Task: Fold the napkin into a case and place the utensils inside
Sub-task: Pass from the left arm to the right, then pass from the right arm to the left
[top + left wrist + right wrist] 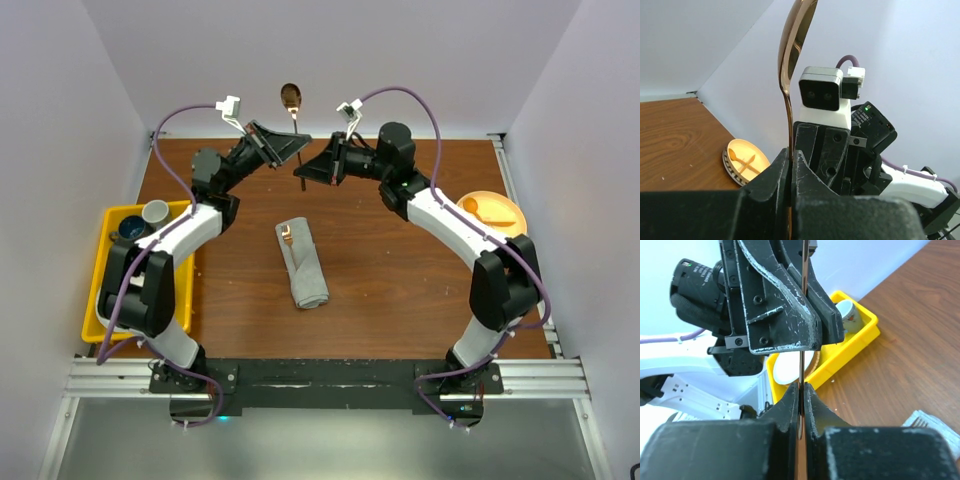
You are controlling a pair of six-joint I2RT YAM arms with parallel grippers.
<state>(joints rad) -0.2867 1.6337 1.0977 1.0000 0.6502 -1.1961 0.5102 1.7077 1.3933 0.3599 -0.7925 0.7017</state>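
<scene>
The copper spoon stands upright in the air over the far middle of the bench, bowl up and thin handle pointing down. The left claw is clenched on the handle just below the bowl, and its wrist view shows the pads pressed flat against the metal. The right claw is clamped on the lower end of the same handle, directly under the left one; its own view has the thin shaft running up from its closed fingers into the other claw.

The case lies flat near the bench's centre, a narrow grey folded strip. A copper tip pokes from its far end, possibly a fork.

A yellow bin holding cups sits at the left edge, and an orange plate at the right.
</scene>
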